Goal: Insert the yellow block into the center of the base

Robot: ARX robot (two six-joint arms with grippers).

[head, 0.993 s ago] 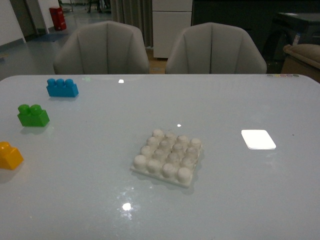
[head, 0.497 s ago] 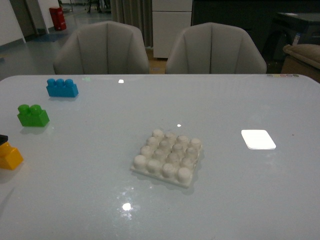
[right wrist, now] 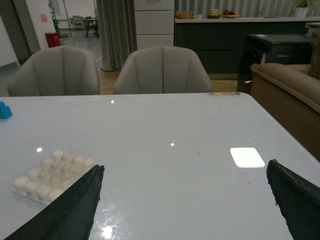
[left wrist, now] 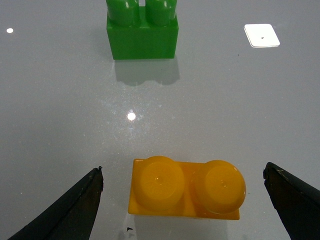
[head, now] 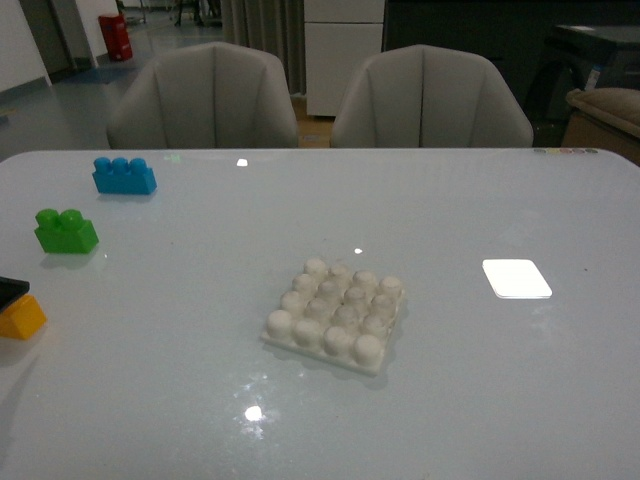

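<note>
Over at the left edge of the table (head: 180, 380), your left gripper (left wrist: 182, 171) has come down around the yellow block (left wrist: 185, 189), fingers spread wide on either side and not touching it. A second ago the brick stood alone. The base (head: 335, 318) waits well apart, and the grasp comes next. Your right gripper (right wrist: 185, 165) hangs spread too.

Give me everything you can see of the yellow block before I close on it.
The yellow block is a small yellow-orange brick of glossy plastic with two round studs on top. It sits upright on the table, apart from the green brick. The open left gripper straddles it, its fingers clear of both ends; only the table touches it.
</note>
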